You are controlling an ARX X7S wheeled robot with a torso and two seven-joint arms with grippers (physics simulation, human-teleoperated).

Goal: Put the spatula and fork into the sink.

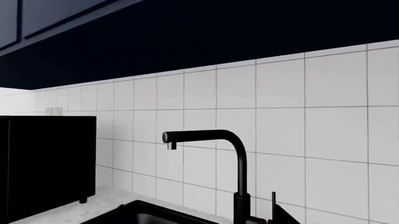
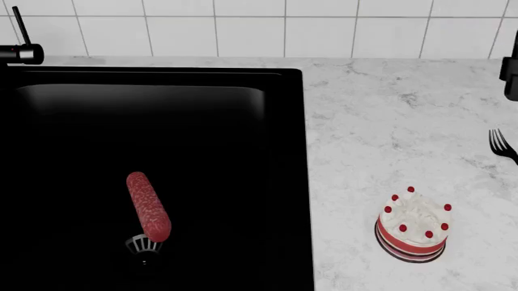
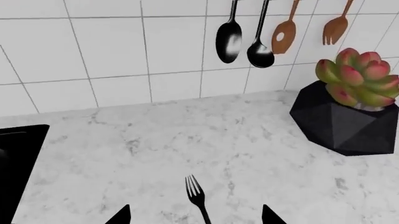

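The spatula (image 2: 149,207), with a grey slotted head, lies on the floor of the black sink (image 2: 242,79). The slim dark fork (image 3: 198,198) lies flat on the white marble counter. Its tines point toward the tiled wall, and it also shows at the head view's right edge as the fork (image 2: 501,145). My right gripper (image 3: 196,217) is open well above the counter, one fingertip on each side of the fork's handle and neither touching it. My left gripper (image 1: 201,212) is held up, facing the faucet and tiled wall. Its dark fingertips (image 1: 283,215) stand wide apart with nothing between them.
A black faucet (image 1: 232,158) rises behind the sink, with a black microwave (image 1: 46,163) beside it. A small white cake (image 2: 414,225) with red dots sits on the counter near the front. A succulent in a black pot (image 3: 352,109) and hanging utensils (image 3: 249,32) are by the wall.
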